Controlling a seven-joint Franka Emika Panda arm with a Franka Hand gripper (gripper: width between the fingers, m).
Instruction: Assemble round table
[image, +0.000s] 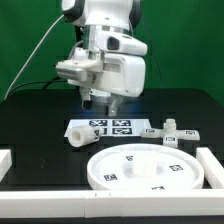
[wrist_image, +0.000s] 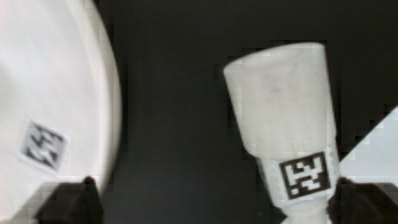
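Gripper (image: 103, 103), jaws apart, above black desk (image: 30, 115); smooth white rimmed disc (image: 175, 172), stubby cylinder leg (wrist_image: 281, 100) (tag visible from both views).

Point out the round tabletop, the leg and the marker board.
round tabletop (image: 150, 181), exterior view, flat top face.
leg (wrist_image: 281, 100), wrist view, middle of its side.
marker board (image: 110, 129), exterior view, its centre.

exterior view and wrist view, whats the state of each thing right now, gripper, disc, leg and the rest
gripper: open, empty, hovering above the table
disc: lying flat, not held
leg: lying on its side, apart from the disc, not gripped
small white parts: loose on the table, to the exterior view's right of the marker board
marker board: flat on the table
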